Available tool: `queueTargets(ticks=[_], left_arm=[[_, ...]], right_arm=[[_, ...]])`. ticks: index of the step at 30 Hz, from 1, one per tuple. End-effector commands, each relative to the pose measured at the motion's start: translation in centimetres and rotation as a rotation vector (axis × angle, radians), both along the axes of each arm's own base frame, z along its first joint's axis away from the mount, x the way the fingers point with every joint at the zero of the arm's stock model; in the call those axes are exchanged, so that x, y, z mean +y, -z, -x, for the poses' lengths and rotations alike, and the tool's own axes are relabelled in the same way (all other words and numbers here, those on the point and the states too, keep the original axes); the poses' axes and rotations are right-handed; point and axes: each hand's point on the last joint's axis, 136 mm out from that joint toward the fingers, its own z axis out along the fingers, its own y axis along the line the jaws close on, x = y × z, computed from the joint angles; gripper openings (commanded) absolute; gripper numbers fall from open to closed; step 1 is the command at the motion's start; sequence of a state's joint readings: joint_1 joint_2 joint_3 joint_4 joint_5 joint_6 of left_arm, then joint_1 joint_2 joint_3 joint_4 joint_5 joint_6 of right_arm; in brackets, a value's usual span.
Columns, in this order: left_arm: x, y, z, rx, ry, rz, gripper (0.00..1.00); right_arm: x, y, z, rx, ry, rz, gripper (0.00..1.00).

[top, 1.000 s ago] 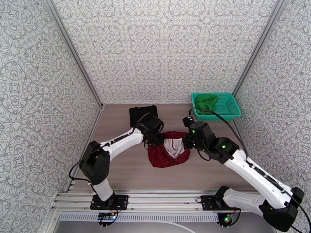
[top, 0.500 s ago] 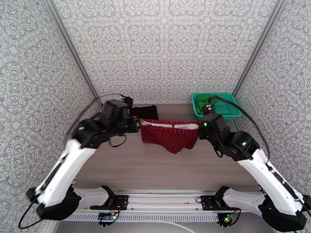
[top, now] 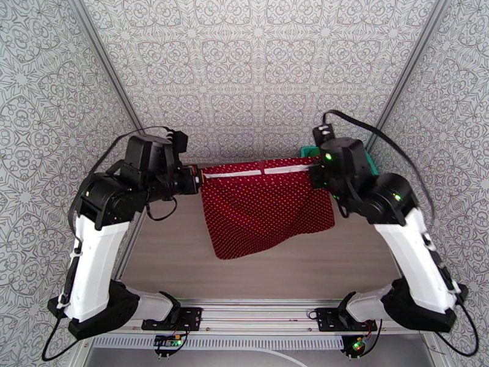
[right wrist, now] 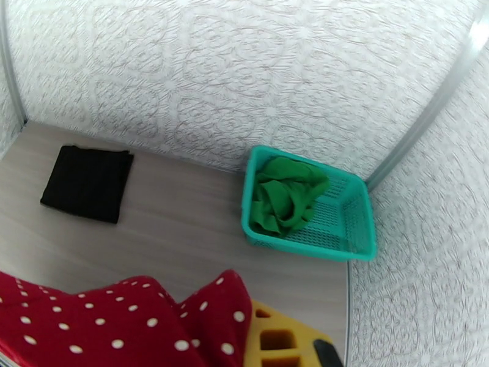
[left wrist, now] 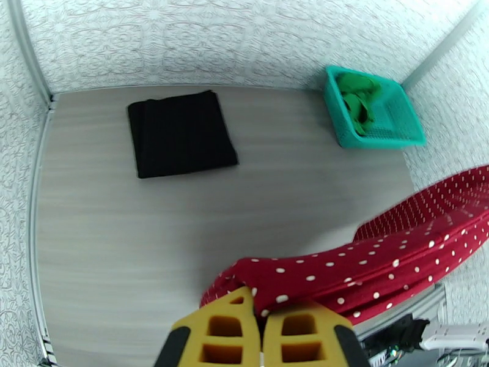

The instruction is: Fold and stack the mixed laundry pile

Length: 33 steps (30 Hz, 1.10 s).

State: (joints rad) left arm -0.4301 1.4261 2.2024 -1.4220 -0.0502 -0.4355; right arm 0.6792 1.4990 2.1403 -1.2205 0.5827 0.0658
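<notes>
The dark red dotted garment (top: 266, 206) hangs spread in the air between both arms, its white waistband stretched across the top. My left gripper (top: 197, 177) is shut on its left corner, and the yellow fingers (left wrist: 226, 331) pinch the red cloth (left wrist: 379, 252). My right gripper (top: 313, 170) is shut on the right corner, red cloth (right wrist: 122, 325) beside its yellow finger (right wrist: 278, 341). The black garment (left wrist: 180, 133) lies folded flat at the back left of the table, also the black garment (right wrist: 88, 181). The green garment (right wrist: 284, 194) sits crumpled in the basket.
A teal mesh basket (right wrist: 360, 240) stands at the back right corner against the patterned walls, teal basket (left wrist: 406, 139) too. The wooden tabletop (top: 293, 270) lies below the hanging cloth, and the arms' mounting rail (top: 257, 316) runs along the near edge.
Both arms rose and pulled apart, lifting the red garment off the table and stretching it out so it now hangs high and wide.
</notes>
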Motion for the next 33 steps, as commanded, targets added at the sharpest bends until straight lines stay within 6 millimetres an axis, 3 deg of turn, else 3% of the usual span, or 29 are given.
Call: queueTargets(ticks=[1, 8, 11, 13, 18, 27, 30, 33], left_arm=[[4.4, 1.8, -1.1, 0.057, -0.124, -0.105, 0.00], [8.7, 1.0, -2.7, 0.047, -0.220, -0.039, 0.00], [9.6, -0.1, -2.2, 0.027, -0.237, -0.020, 0.00], [9.4, -0.6, -1.5, 0.020, -0.228, -0.009, 0.00], [7.1, 0.0, 1.4, 0.038, -0.149, 0.038, 0.00], [1.8, 6.2, 8.4, 0.195, 0.001, 0.061, 0.00], [0.4, 6.7, 10.0, 0.207, 0.056, 0.083, 0.00], [-0.3, 6.3, 10.4, 0.187, 0.089, 0.114, 0.00]], right_arm=[[-0.5, 2.0, -2.5, 0.073, 0.009, 0.097, 0.00], [5.5, 3.3, -7.3, 0.125, -0.129, 0.018, 0.00], [7.8, 2.8, -8.3, 0.124, -0.193, -0.043, 0.00], [8.0, 2.3, -8.4, 0.113, -0.194, -0.063, 0.00], [6.4, 1.7, -6.6, 0.111, -0.168, -0.065, 0.00], [-1.1, 2.3, 0.7, 0.078, -0.061, -0.006, 0.00], [-3.1, 2.3, 2.4, 0.059, -0.027, 0.015, 0.00], [-3.7, 2.4, 2.6, 0.051, -0.011, 0.033, 0.00]])
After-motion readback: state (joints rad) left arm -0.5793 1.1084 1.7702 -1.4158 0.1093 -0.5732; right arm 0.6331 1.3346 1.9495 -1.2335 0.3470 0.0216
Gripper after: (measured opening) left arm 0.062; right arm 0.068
